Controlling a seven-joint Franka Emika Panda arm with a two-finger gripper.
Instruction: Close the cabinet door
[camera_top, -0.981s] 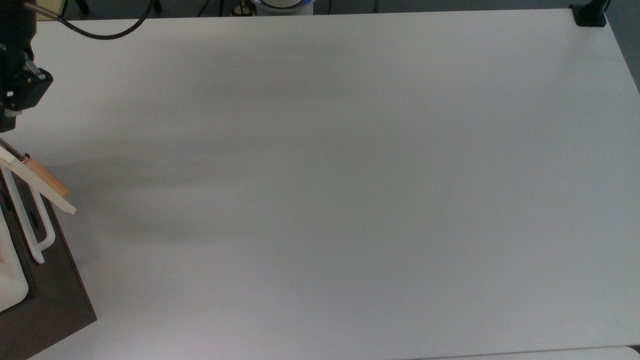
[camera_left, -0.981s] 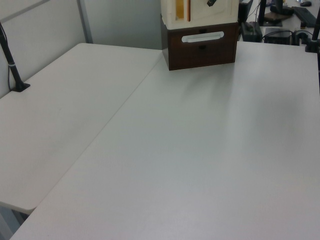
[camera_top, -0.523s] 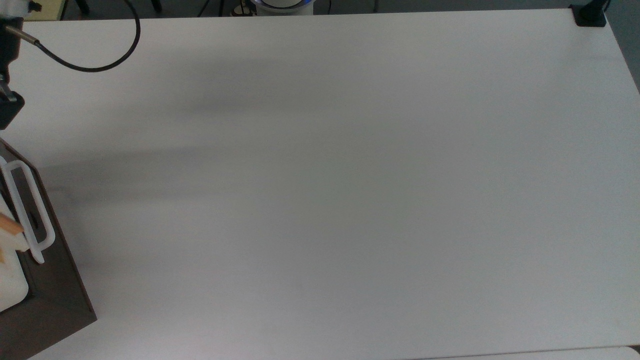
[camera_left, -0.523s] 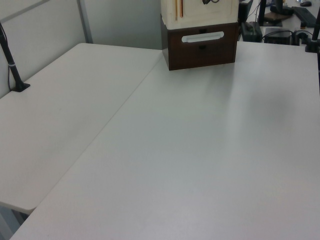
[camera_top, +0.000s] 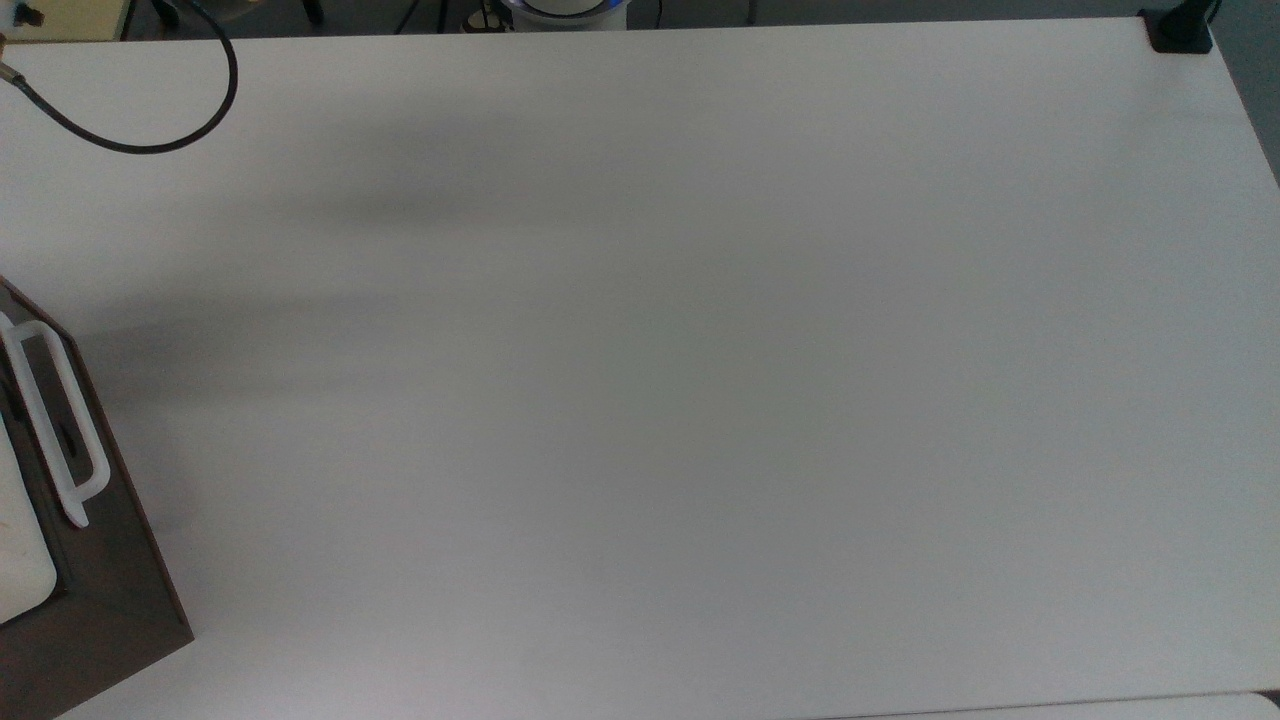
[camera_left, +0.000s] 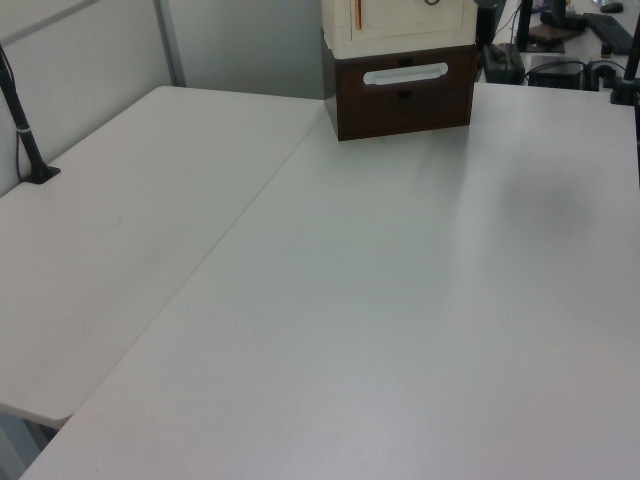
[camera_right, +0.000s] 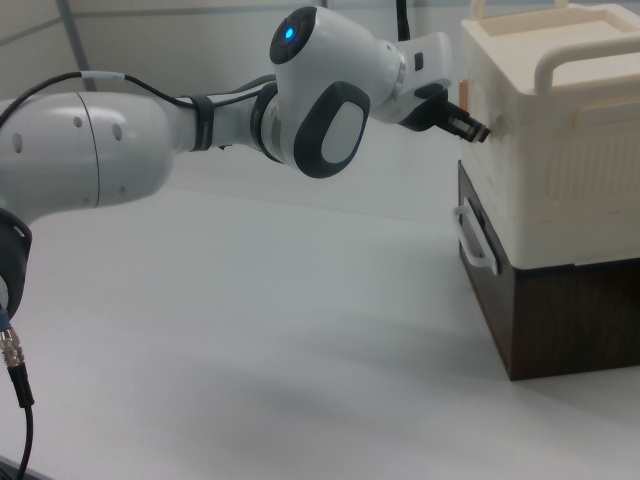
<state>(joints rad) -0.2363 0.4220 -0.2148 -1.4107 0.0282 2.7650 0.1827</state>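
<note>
The cabinet door (camera_left: 410, 18) is the white front panel of the cream cabinet (camera_right: 565, 130). It lies nearly flush with the cabinet front, and a thin orange edge line (camera_left: 357, 14) shows at the left view's left of the panel. In the right view the door (camera_right: 484, 160) is seen edge-on. My gripper (camera_right: 470, 127) reaches from the white arm (camera_right: 330, 90) and its dark tip sits against the door's upper part.
The cabinet stands on a dark brown drawer base (camera_right: 560, 320) (camera_top: 100, 590) (camera_left: 405, 100) with a white loop handle (camera_top: 55, 420) (camera_left: 405, 74) (camera_right: 475, 238). A black cable (camera_top: 150, 140) loops at the top view's upper left. A black post (camera_left: 25, 130) stands on the side table.
The door has swung from standing open to nearly flush with the cabinet. The gripper followed it and left the top view's left edge.
</note>
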